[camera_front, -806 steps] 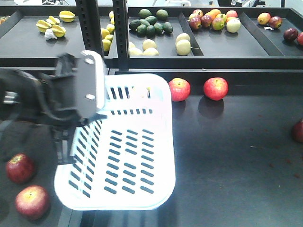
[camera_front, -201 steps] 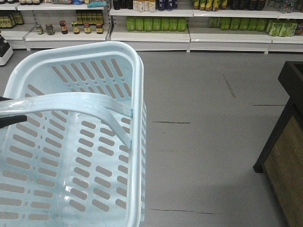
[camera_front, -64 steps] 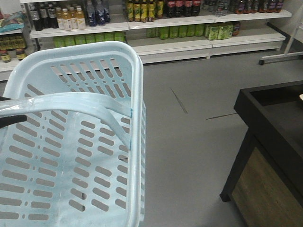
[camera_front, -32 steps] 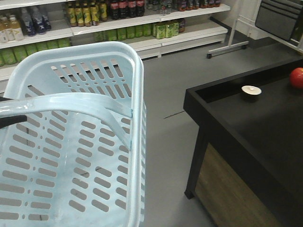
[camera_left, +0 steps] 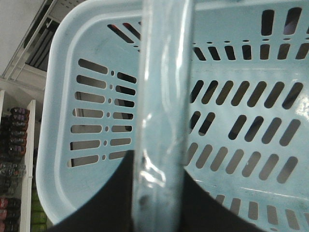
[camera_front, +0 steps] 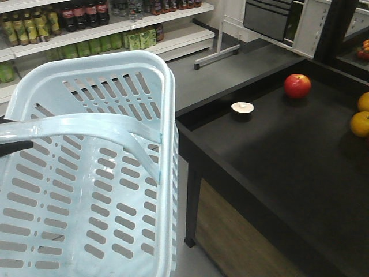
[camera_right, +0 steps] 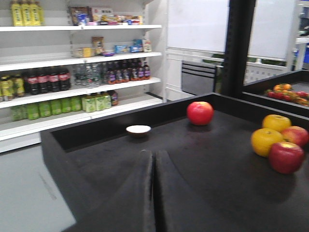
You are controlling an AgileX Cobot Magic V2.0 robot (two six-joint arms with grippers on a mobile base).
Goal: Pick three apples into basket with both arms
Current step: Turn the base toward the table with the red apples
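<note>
The basket [camera_front: 168,104] is empty, its handle [camera_front: 86,124] clamped in the left gripper [camera_left: 159,193]; the right gripper [camera_right: 154,193] is closed on nothing, and apples [camera_right: 200,113] on the table [camera_right: 217,169] await picking.

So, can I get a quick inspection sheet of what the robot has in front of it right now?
Surface: black display table with a raised edge, to the right of the basket.
Job's things: basket hanging by its handle, no apples in it; red apple alone near the table's far edge; darker apple beside the oranges.
Clutter: small white dish; oranges.
Pincers: left pincer closed on the basket handle; right pincer shut, empty.
Cables: nothing seen.
Surroundings: shop shelves stocked with bottles; grey floor.
</note>
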